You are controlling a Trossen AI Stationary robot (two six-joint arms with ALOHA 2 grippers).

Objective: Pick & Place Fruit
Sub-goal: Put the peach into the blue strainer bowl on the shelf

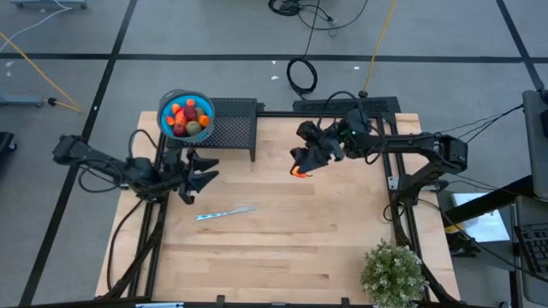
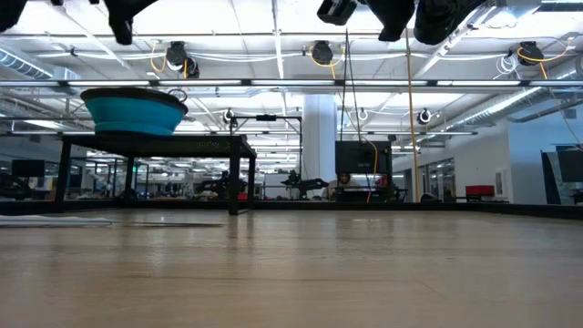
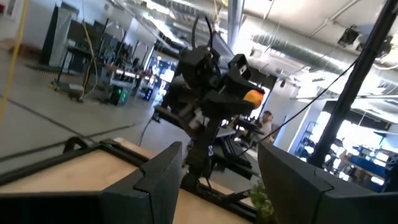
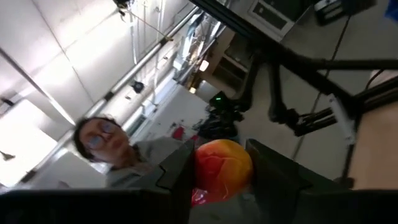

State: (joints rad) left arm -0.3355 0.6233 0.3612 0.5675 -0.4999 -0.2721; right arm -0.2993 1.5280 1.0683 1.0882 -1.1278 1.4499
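Note:
A blue bowl (image 1: 164, 109) stands on a black mesh stand (image 1: 233, 125) at the table's far left, also seen in the low view (image 2: 134, 112). Several pieces of fruit (image 1: 189, 119), orange, red and greenish, lie in it. My right gripper (image 1: 300, 164) hangs over the table's far middle, shut on an orange-red fruit (image 4: 222, 168); that fruit also shows in the left wrist view (image 3: 253, 96). My left gripper (image 1: 208, 170) hovers open just near of the stand, with nothing between its fingers (image 3: 163, 174). My right gripper pinches the orange-red fruit by its two opposite sides (image 4: 203, 169) between its two fingers. The fingers come roughly level from the table's right, pointing toward the left. The fruit is lifted well clear of the table (image 1: 297, 172).
A slim silver knife (image 1: 224, 213) lies flat on the wooden table near the left middle. A potted green plant (image 1: 394, 274) stands at the near right corner. A person shows beyond the table in the right wrist view (image 4: 109, 149). Cables lie on the floor behind.

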